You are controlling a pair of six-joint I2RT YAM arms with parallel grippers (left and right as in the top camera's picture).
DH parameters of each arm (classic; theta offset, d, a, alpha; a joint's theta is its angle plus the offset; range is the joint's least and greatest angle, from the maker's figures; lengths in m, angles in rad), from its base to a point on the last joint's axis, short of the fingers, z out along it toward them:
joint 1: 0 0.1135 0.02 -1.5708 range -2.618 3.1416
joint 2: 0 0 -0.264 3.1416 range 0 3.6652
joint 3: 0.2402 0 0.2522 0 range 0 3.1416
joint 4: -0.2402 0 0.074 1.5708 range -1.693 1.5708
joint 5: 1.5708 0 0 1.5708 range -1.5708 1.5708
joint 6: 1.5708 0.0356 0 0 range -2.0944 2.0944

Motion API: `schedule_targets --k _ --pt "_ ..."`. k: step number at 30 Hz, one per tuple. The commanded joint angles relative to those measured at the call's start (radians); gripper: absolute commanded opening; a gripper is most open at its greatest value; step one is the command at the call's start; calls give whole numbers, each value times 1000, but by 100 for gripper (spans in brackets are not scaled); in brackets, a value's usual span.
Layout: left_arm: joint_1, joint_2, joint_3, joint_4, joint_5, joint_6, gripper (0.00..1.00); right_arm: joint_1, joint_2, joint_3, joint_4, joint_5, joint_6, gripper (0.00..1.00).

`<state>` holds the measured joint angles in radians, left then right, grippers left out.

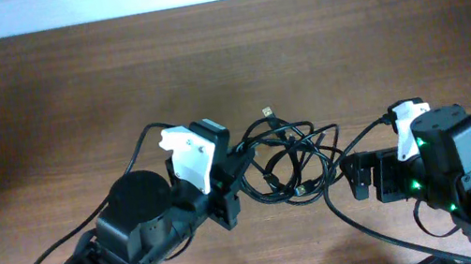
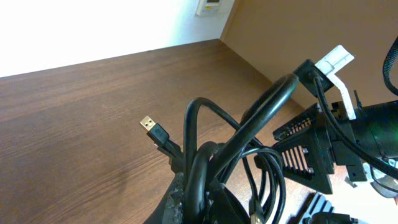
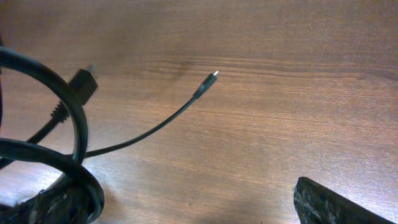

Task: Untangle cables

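Step in hand: first grab and pull-apart, nothing separated yet. The cables (image 1: 292, 156) hang in one knotted bunch above the counter (image 1: 68, 92), between the two arms.

Your left tool (image 1: 240, 171) is in at the left edge of the bunch. The left wrist view shows several loops crowded right at its fingers and rising out of the grip, so it reads as pinched on the cables. The USB plug (image 2: 149, 123) sticks out free on the far side of the bunch.

Your right tool (image 1: 361, 178) is spread wide and holds nothing. In the right wrist view one finger (image 3: 53, 202) is low left with a thick loop running over or just beside it; can't tell if they touch. The other finger (image 3: 339, 205) is low right, with bare counter between the two. A thin strand ending in a small plug (image 3: 213, 74) hangs loose above the counter ahead of it.

Next, my call: use the left as the anchor and bring the right onto one single strand, either the loose thin one or the loop nearest it. Close on it, then draw it out to the right, slowly. Take one strand only; grabbing two likely tightens the knot. Watch for the whole bunch dragging along.
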<state>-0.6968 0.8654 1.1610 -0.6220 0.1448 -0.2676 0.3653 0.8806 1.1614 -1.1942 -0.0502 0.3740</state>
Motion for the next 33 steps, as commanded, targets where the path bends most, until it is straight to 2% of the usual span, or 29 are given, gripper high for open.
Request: schedule_targets --k 1,5,8,10,11,13,15,17,21,24,27,32,33 --pt "24 -101 31 33 -195 15 0 -13 5 -13 -50 204 11 99" --pt "24 -114 31 30 -220 15 0 -13 5 -13 -31 71 -18 99" --pt "24 -114 31 30 -224 15 0 -13 5 -13 42 -339 -277 99" --pt "24 -114 31 26 -224 15 0 -13 5 -13 108 -731 -497 99" --pt "24 -114 31 26 -224 15 0 -13 5 -13 151 -866 -542 99" --pt "24 -114 31 26 -201 14 0 -13 5 -13 209 -911 -536 99" --pt "24 -111 31 27 -108 11 0 -13 8 -13 293 -877 -450 99" --pt "24 -95 31 38 35 11 0 -13 27 -13 344 -653 -262 99" --pt "24 -76 31 61 216 11 0 -13 101 -13 313 -336 -86 99" --pt "24 -77 31 68 227 12 0 -13 159 -13 192 -118 4 100" --pt "24 -83 31 106 226 12 0 -13 160 -13 114 31 58 95" --pt "24 -106 31 121 90 38 0 -13 160 -13 71 111 99 94" --pt "24 -111 31 121 82 38 0 -13 160 -13 71 110 99 80"
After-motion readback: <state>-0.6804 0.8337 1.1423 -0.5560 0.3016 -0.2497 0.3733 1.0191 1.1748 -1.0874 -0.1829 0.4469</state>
